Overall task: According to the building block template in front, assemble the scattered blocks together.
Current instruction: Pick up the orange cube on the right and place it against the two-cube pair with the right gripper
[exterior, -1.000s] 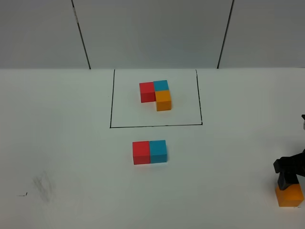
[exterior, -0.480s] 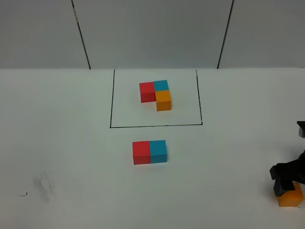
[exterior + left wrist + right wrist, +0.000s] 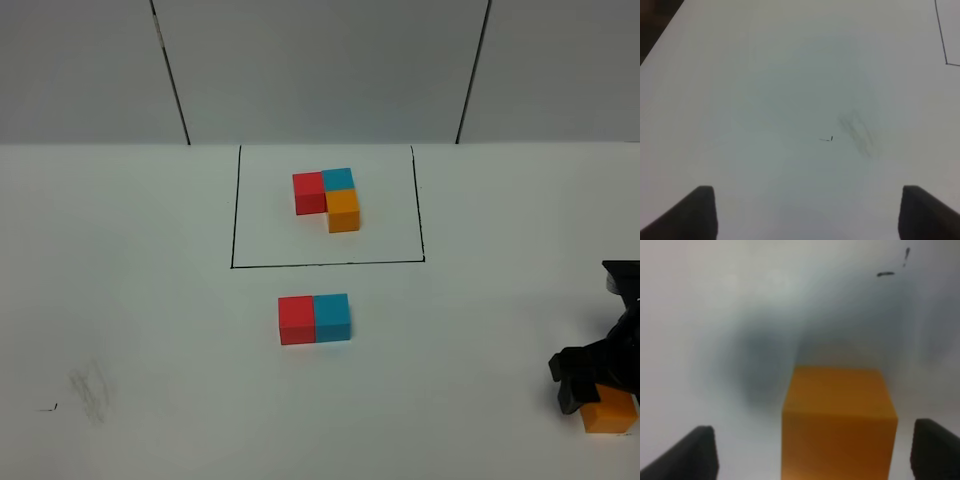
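Only from above: red block [image 3: 296,319] and blue block [image 3: 332,317] touching, row running left-right, just before the template [image 3: 330,198]; orange block [image 3: 610,415] well apart, far right. Only from the wrists: right gripper [image 3: 817,452] open astride it without contact; left gripper [image 3: 807,215] wide open, empty, over table [image 3: 790,75].

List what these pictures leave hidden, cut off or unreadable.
- Exterior high: the right gripper covers the orange cube's top, and the frame's right edge cuts off the arm.
- Right wrist: the cube is blurred, and the frame edge cuts off part of it.
- Left wrist: the left gripper shows only two fingertips. It is outside the exterior high view.
- Left wrist: the mark on the table is too small to read.
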Available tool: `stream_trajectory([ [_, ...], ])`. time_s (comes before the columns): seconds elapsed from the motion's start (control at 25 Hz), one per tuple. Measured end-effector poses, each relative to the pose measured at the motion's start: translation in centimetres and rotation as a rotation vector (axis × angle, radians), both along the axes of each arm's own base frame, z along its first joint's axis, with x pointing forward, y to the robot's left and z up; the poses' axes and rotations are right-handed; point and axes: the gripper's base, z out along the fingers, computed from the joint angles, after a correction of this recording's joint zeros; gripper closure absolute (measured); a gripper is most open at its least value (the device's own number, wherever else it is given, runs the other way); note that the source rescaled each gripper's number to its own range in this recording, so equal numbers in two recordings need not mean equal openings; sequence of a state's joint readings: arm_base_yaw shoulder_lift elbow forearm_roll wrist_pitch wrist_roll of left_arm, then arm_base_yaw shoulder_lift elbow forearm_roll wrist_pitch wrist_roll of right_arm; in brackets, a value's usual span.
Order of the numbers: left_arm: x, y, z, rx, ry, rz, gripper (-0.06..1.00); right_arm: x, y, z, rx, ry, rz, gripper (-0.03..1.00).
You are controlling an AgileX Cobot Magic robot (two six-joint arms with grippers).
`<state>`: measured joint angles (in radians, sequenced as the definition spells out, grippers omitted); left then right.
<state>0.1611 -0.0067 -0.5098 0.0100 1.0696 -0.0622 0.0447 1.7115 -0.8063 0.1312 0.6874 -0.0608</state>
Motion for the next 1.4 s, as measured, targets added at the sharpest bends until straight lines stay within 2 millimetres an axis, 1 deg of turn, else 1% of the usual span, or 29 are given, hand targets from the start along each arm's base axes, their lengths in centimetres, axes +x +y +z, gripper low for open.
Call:
stream_trajectory([
  [0.2, 0.0, 0.0, 0.0, 0.000, 0.000, 0.000, -0.06, 0.1, -0.1, -0.2, -0.007, -0.013, 0.001, 0.28],
  [0.56, 0.0, 0.0, 0.0, 0.000, 0.000, 0.000, -0.06, 0.4, -0.1, -1.9, -0.014, 0.022, 0.001, 0.28],
  [0.8, 0.0, 0.0, 0.0, 0.000, 0.000, 0.000, -0.06, 0.5, -0.1, -2.1, -0.016, 0.016, -0.001, 0.27],
  [0.96, 0.0, 0.0, 0.0, 0.000, 0.000, 0.000, -0.06, 0.6, -0.1, -2.6, -0.020, 0.030, 0.000, 0.27],
  [1.28, 0.0, 0.0, 0.0, 0.000, 0.000, 0.000, -0.06, 0.6, -0.2, -2.6, -0.021, 0.026, 0.000, 0.27],
  [1.4, 0.0, 0.0, 0.0, 0.000, 0.000, 0.000, -0.06, 0.6, -0.2, -2.6, -0.022, 0.026, 0.002, 0.32],
])
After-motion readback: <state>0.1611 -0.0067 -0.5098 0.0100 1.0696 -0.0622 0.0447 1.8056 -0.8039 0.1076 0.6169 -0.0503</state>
